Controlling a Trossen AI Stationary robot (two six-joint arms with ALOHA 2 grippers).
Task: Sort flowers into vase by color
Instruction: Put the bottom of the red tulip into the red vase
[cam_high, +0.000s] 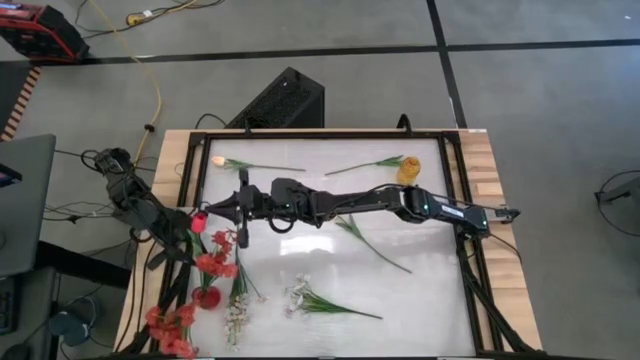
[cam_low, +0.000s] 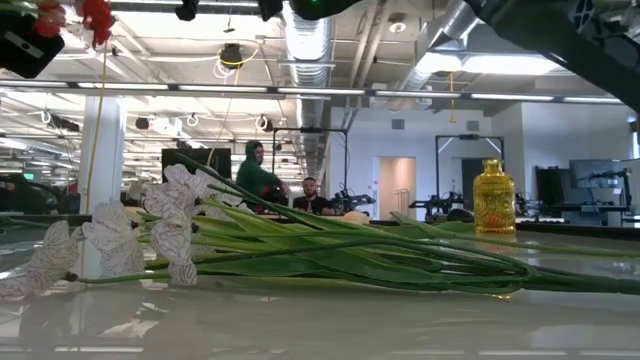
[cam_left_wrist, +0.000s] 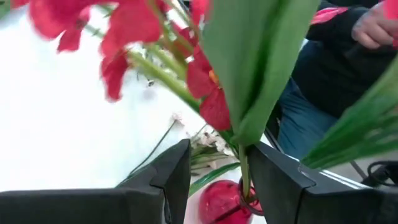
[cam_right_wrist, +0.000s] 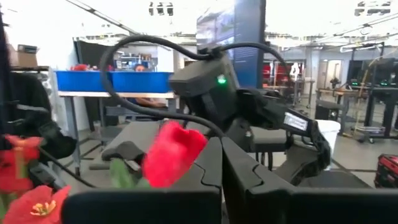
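Note:
A red tulip (cam_high: 198, 220) (cam_right_wrist: 174, 152) is up in the air at the table's left side. My right gripper (cam_high: 208, 213) (cam_right_wrist: 221, 165), reaching level across the table, is shut right beside the bloom. My left gripper (cam_high: 188, 230) (cam_left_wrist: 224, 180) is open above the red vase (cam_high: 207, 297) (cam_left_wrist: 217, 202). A thin green stem (cam_left_wrist: 245, 168) with a broad leaf runs between its fingers. Red blossom clusters (cam_high: 215, 262) stand in the red vase. Peach tulips (cam_high: 217, 160), white sprays (cam_high: 297, 295) (cam_low: 160, 215) and a green stem (cam_high: 375, 240) lie on the table. My right gripper is shut, its fingers (cam_right_wrist: 205, 168) next to the red tulip's bloom. The finger hides the stem below the bloom, so I cannot tell whether it touches the flower. My left gripper has the green stem between its fingers, with a gap showing only on its left side.
A yellow vase (cam_high: 408, 170) (cam_low: 493, 197) stands at the far right of the table. More red blossoms (cam_high: 170, 330) lie at the near left corner, and a white spray (cam_high: 235, 320) beside them. A person (cam_left_wrist: 336, 68) sits beyond the table's left edge.

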